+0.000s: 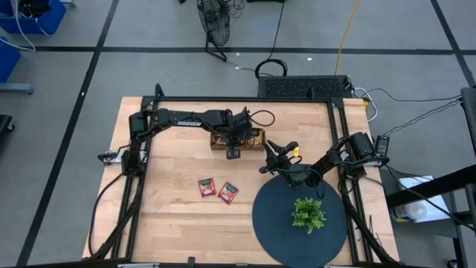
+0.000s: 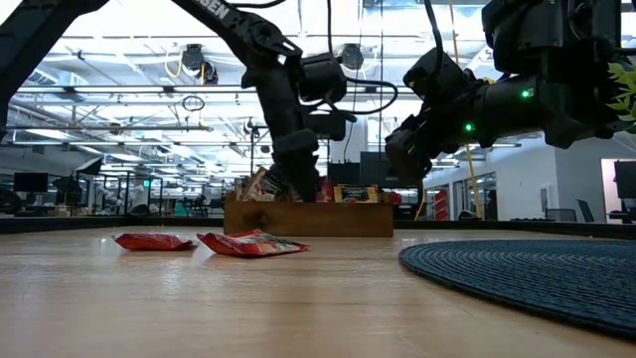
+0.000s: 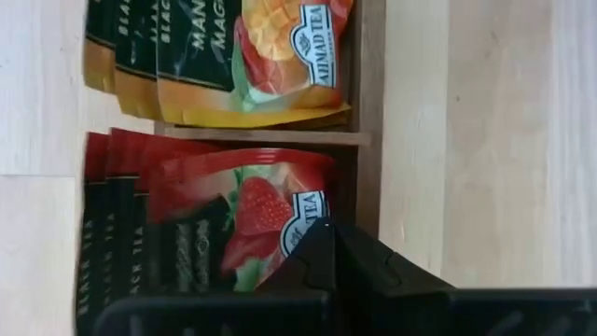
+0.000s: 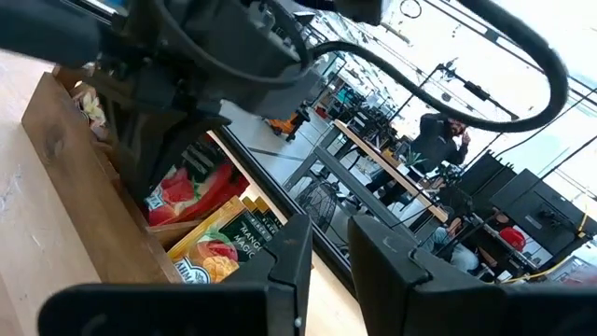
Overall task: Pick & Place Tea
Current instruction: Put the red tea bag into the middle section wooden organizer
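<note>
With left gripper pinched shut on the red strawberry tea sachet inside the brown wooden tray, lift straight up so neighbouring sachets stay seated.

Robotics lab, open hall of workbenches, ceiling ducts, taped floor

The left end effector has its dark fingers closed together on the edge of a red strawberry sachet in a wooden tray; orange mango sachets fill the neighbouring compartment, pale table alongside
</note>
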Controlling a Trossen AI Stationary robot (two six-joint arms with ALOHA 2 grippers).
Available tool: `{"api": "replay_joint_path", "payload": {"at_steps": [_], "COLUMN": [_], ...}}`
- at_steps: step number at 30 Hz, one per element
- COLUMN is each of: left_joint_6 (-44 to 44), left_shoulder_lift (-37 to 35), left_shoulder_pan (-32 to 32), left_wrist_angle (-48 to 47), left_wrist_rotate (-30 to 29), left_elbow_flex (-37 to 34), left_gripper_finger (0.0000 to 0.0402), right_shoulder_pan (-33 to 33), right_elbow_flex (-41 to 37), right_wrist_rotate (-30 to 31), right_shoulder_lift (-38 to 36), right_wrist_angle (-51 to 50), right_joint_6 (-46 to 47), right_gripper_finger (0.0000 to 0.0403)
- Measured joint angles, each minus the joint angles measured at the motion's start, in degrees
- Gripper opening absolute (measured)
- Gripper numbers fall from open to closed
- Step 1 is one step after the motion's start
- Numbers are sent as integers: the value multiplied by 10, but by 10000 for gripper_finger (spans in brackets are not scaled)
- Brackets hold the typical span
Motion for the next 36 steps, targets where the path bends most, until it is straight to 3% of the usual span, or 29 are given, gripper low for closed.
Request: {"api": "replay_joint_path", "payload": {"at_steps": [8,18,28,36], "left_joint_6": [-17,-69,-74,-43], "left_shoulder_lift": [-1,-2,-14,-16], "left_shoulder_pan": [1,-1,-17,-39], "left_wrist_angle": [26,22,13,-1], "left_wrist_rotate": [-4,-80,-85,-82], "left_elbow_flex": [-37,-55,-49,-24], "left_gripper_finger": [5,4,35,37], "right_shoulder_pan": [0,0,0,0], "right_elbow_flex": [0,0,0,0], "right_wrist_rotate": [-2,-2,-2,-2], "right_shoulder_lift": [0,0,0,0], "right_wrist_angle": [0,0,0,0], "right_joint_6": [9,9,9,9], "right_gripper_finger": [61,61,61,61]}}
